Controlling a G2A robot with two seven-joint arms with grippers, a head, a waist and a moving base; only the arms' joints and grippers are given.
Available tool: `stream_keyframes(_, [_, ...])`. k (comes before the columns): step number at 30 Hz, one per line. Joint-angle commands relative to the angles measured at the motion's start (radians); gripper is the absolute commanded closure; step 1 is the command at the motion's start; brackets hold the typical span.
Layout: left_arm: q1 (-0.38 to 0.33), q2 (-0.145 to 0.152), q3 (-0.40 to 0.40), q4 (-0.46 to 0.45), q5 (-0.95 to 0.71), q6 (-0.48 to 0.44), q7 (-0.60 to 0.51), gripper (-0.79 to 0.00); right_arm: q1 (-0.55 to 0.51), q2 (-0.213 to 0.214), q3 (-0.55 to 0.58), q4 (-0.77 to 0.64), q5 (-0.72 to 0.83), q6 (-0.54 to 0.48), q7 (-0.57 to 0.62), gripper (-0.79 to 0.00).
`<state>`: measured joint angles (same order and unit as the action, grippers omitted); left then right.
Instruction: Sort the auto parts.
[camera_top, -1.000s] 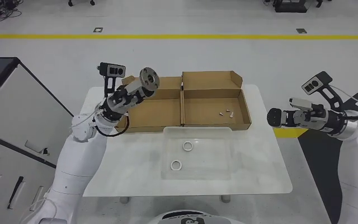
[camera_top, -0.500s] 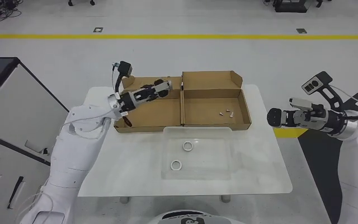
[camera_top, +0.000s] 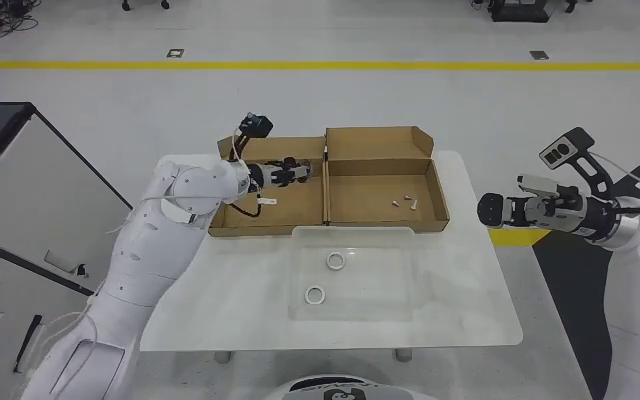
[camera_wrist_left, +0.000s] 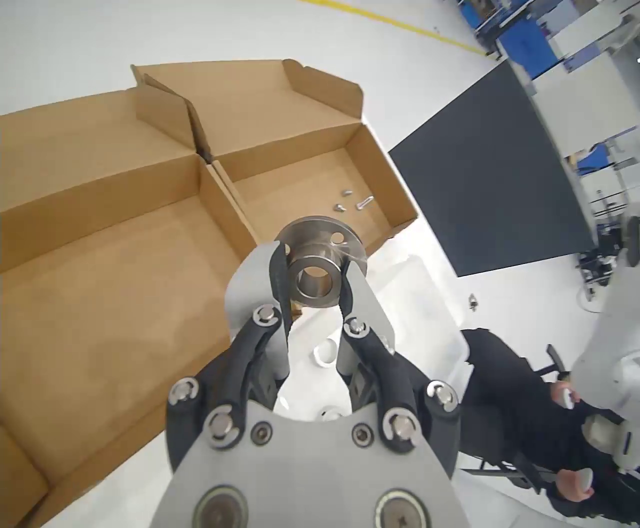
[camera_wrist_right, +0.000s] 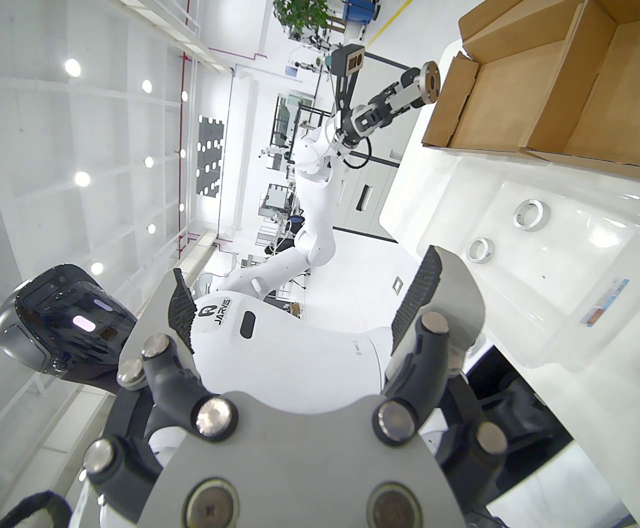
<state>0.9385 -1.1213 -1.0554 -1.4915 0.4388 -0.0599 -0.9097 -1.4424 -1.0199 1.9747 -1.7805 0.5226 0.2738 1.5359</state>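
Observation:
My left gripper (camera_wrist_left: 312, 280) is shut on the neck of a metal flanged hub (camera_wrist_left: 320, 250). In the top view the left gripper (camera_top: 292, 171) is low over the left cardboard box (camera_top: 250, 215), near its wall shared with the right cardboard box (camera_top: 440, 205). A few small bolts (camera_top: 405, 200) lie in the right box. Two metal rings (camera_top: 336, 261) (camera_top: 316, 295) rest in a clear plastic tray (camera_top: 400, 300). My right gripper (camera_wrist_right: 306, 270) is open and holds nothing; in the top view the right gripper (camera_top: 488, 210) hangs off the table's right edge.
The white table (camera_top: 220, 310) has bare room to the left of the tray and along its front edge. A pale panel (camera_top: 40, 190) stands on the floor to the left of the table.
My left arm has swung the hub from above the left box's far left corner down and to the right, over that box's inside. The right arm has kept still.

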Motion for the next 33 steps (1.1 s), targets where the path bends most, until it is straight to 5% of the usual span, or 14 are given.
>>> stream_keyframes(1, [-0.029,-0.008,0.039,0.038,0.049,-0.002,0.017,0.0,0.0,0.0,0.0,0.0,0.0,0.0,0.0,-0.785])
stream_keyframes(19, [-0.22,-0.129,0.393,0.433,0.431,0.012,0.151,0.0,0.0,0.0,0.0,0.0,0.0,0.0,0.0,-0.785])
stream_keyframes(33, [-0.264,-0.223,0.514,0.588,0.51,-0.007,0.186,0.0,0.0,0.0,0.0,0.0,0.0,0.0,0.0,-0.785])
